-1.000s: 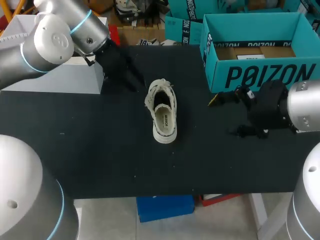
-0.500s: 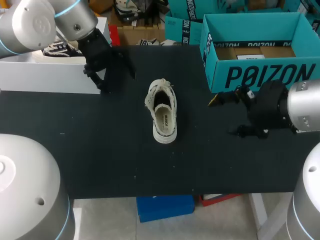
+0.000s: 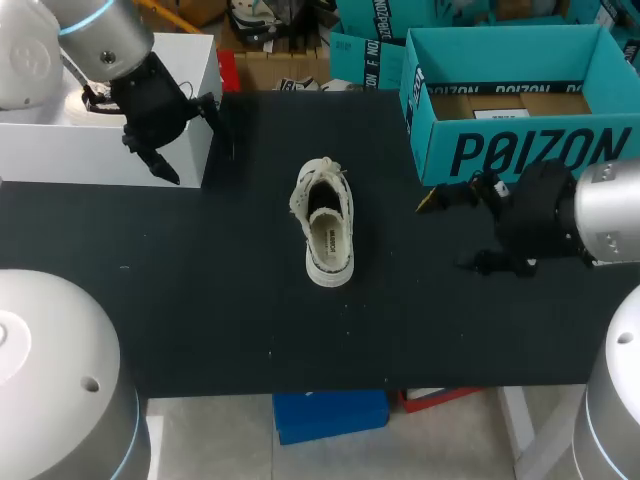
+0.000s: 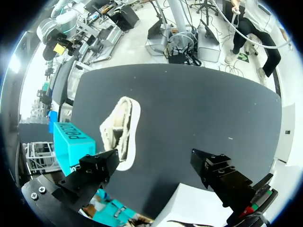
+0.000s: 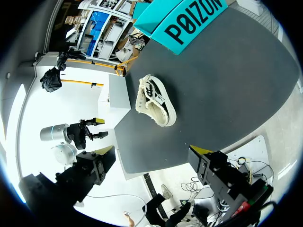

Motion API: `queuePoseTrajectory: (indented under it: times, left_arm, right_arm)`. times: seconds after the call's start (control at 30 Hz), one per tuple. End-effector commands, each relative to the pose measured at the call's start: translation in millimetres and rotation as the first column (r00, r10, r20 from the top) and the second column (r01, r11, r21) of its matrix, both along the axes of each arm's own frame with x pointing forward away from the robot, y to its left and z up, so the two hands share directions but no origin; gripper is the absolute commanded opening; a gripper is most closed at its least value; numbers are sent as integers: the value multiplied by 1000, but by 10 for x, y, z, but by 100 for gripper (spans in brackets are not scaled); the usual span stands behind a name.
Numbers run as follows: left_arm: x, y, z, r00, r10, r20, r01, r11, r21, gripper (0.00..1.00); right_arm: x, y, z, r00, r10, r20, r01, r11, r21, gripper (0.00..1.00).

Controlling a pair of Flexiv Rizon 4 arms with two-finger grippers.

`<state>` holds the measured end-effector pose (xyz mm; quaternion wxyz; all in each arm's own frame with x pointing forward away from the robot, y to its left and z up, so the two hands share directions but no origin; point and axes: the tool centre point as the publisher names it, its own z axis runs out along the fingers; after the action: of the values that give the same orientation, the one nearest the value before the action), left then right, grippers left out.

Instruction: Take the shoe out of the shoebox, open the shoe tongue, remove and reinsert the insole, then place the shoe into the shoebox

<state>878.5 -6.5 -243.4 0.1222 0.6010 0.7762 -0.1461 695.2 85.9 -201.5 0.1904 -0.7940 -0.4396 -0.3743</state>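
A cream low-top shoe (image 3: 326, 222) lies upright on the black table, laced toe end away from me, its insole showing inside. The teal shoebox (image 3: 510, 150) stands open at the back right, with no shoe visible in it. My left gripper (image 3: 190, 138) hangs open, with nothing in it, at the white box's front corner, well left of the shoe. In the left wrist view the shoe (image 4: 121, 128) lies ahead of the open fingers (image 4: 94, 171). My right gripper (image 3: 457, 228) is open and holds nothing, right of the shoe, before the shoebox. The right wrist view shows the shoe (image 5: 154, 101) far ahead.
A white box (image 3: 100, 155) stands at the table's back left, under my left arm. The black table (image 3: 200, 300) is bare in front of and left of the shoe. The shoebox (image 5: 189, 23) also shows beyond the shoe from the right wrist.
My left arm has drawn back from the shoe's toe end to the left, up to the white box, and its fingers have opened. The shoe and right arm stayed still.
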Motion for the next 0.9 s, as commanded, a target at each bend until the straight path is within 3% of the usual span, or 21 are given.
queuePoseTrajectory:
  times: [0.03, 0.23, 0.33, 0.5, 0.67, 0.9]
  left_arm:
    - [-56, 49, -46, 998, 27, 50, -28, 1000, 11, 100]
    - [-56, 49, -46, 998, 27, 50, -28, 1000, 11, 100]
    - [-56, 49, -46, 998, 27, 50, -28, 1000, 11, 100]
    - [-56, 49, -46, 998, 27, 50, -28, 1000, 11, 100]
    - [-56, 49, -46, 998, 27, 50, -28, 1000, 11, 100]
    - [-56, 49, -46, 998, 27, 50, -28, 1000, 11, 100]
  right_arm:
    - [5, 12, -9, 1000, -1, 1, 1, 1000, 0, 100]
    - [5, 12, -9, 1000, -1, 1, 1, 1000, 0, 100]
    - [227, 25, 5, 994, 111, -21, -113, 983, -143, 100]
    - [527, 57, 134, 947, 308, -94, -320, 870, -376, 100]
    - [680, 57, 109, 888, 429, -164, -454, 762, -462, 100]
    - [866, 88, -95, 782, 556, -283, -609, 584, -537, 100]
